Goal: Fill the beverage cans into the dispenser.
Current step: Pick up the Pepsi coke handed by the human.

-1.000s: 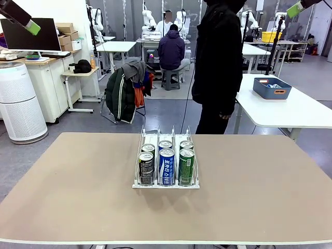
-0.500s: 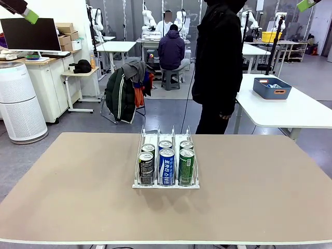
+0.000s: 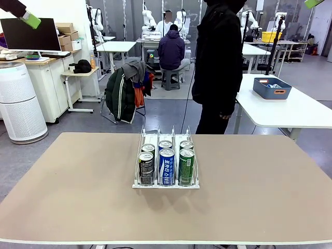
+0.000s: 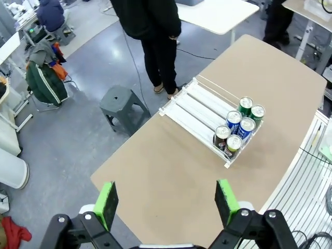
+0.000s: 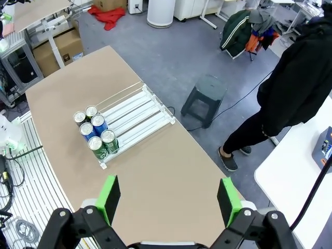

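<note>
The dispenser (image 3: 166, 182) stands mid-table, its three clear lanes running toward the person. Several beverage cans fill its near end, two per lane: black (image 3: 146, 168) on the left, blue (image 3: 167, 167) in the middle, green (image 3: 186, 166) on the right. Both grippers hang high above the table, far from the rack. In the left wrist view my left gripper (image 4: 166, 203) is open and holds nothing, with the dispenser (image 4: 193, 106) and its cans (image 4: 236, 129) far below. My right gripper (image 5: 168, 199) is likewise open above the dispenser (image 5: 136, 115) and cans (image 5: 94, 134). One green pad (image 3: 31, 21) shows top left, another pad (image 3: 314, 3) top right.
A person in dark clothes (image 3: 218, 62) stands at the table's far edge, just behind the rack. A grey stool (image 4: 119, 106) sits on the floor beside that edge. A white table with a blue tub (image 3: 272, 88) lies at the right rear.
The right gripper's pad has slid up and to the right, almost out of the front view's corner. The left pad shifted only slightly. Cans and dispenser have not moved.
</note>
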You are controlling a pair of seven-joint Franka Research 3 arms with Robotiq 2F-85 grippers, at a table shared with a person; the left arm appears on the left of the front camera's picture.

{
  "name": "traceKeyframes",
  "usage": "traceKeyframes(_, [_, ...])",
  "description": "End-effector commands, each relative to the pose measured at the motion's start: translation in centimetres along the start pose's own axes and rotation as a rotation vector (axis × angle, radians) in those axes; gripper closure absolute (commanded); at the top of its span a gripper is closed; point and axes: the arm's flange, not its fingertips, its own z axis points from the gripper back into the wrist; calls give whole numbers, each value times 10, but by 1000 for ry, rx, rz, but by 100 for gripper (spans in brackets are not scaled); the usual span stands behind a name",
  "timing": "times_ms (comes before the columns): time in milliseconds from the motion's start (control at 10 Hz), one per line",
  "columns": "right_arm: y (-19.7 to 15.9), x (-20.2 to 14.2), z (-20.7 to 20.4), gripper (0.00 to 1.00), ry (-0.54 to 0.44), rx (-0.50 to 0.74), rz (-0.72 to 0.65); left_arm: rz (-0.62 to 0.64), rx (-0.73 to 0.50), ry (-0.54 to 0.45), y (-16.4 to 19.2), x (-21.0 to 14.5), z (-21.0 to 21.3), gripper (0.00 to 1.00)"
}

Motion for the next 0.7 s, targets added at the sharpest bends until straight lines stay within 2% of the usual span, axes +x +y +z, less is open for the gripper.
traceKeyframes(0, [-4,-4,5,0,-12,38,25,-17,-85,8,4,-6,8,0])
traceKeyframes(400, [-2,-12,13,0,-18,96,84,-53,-159,-17,-7,-14,16,0])
traceKeyframes(600, [-2,-17,18,0,-34,85,80,-60,-139,-27,-10,-13,16,0])
